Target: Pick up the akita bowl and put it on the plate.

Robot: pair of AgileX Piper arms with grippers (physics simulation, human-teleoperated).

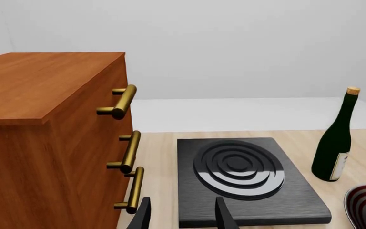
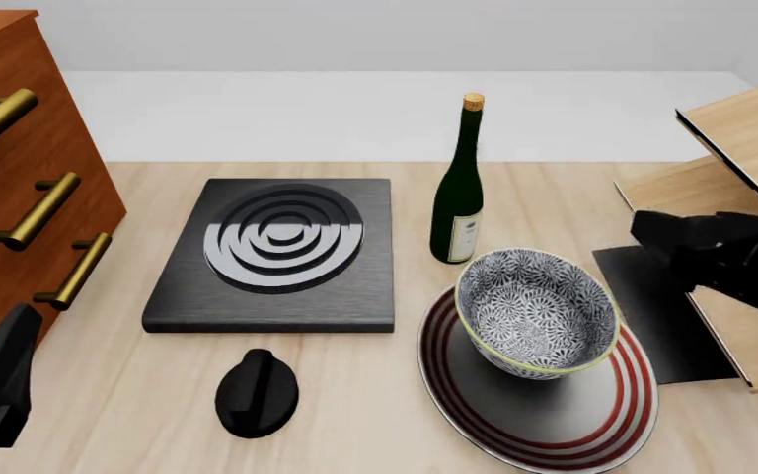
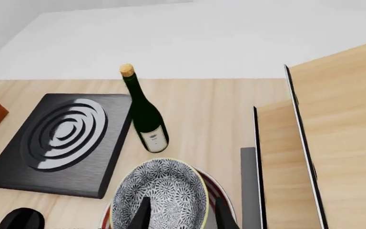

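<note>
Patterned akita bowl (image 2: 537,311) sitting upright on the red-ringed plate (image 2: 537,420), mouth tilted slightly toward the camera, near a green wine bottle (image 2: 460,188). Right gripper (image 3: 181,214) fingers apart, held clear of the bowl, not gripping. Left gripper (image 1: 181,214) unclenched to the left of the black stove (image 2: 280,252), well apart

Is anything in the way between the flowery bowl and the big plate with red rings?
No. The akita bowl already sits on the plate, tilted, with nothing visible between them. The wine bottle stands behind, apart from both.
</note>
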